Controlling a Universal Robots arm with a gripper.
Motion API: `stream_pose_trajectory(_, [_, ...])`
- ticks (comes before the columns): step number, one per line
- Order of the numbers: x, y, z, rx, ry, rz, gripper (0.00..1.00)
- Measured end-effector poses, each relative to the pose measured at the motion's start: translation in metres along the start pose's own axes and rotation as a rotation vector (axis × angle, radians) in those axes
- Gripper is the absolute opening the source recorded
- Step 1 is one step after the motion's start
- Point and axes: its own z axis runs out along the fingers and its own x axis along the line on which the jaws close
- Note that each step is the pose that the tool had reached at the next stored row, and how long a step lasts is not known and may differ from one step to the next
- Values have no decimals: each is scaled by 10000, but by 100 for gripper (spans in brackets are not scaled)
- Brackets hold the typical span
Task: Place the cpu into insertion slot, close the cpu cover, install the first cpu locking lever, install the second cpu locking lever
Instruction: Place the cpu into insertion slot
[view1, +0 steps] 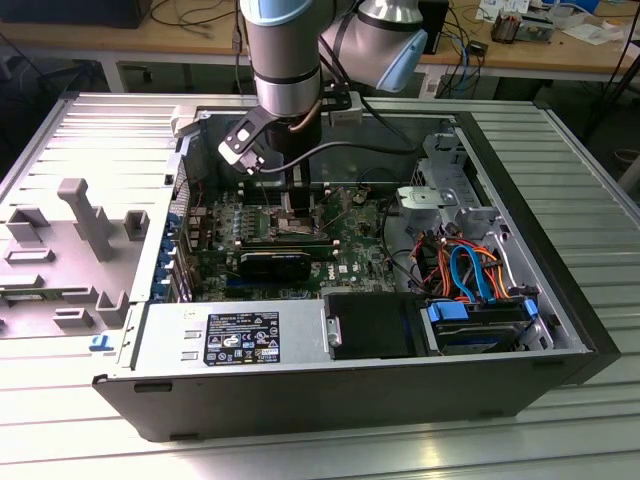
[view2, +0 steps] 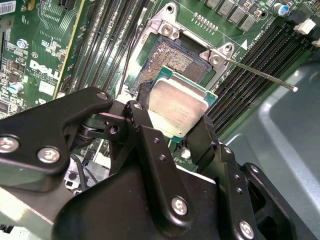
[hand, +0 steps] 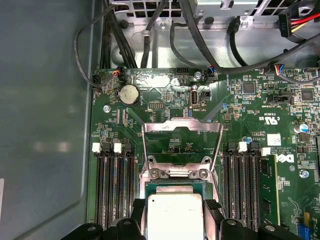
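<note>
Inside the open case (view1: 300, 395), the exterior view shows the black gripper (view1: 297, 207) low over the green board (view1: 352, 252). Second wrist view: 2 fingers (view2: 145, 125) clamp 1 small silvery square cpu (view2: 177, 107) just above the dark-centred insertion slot (view2: 172, 55), poised for seating. First wrist view: 1 thin silvery windowed cpu cover (hand: 182, 126) stands open, giving access.

In the second wrist view the gripper (view2: 172, 120) covers one edge of the cpu (view2: 177, 102), which hides part of the insertion slot (view2: 167, 57). The first wrist view's edge cuts the cpu off.
</note>
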Motion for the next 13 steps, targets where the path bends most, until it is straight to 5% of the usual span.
stream_pose_trajectory(9, [0, -2, 17, 0, 1, 0, 54])
stream_pose_trajectory(13, [2, -10, 85, 0, 0, 0, 54])
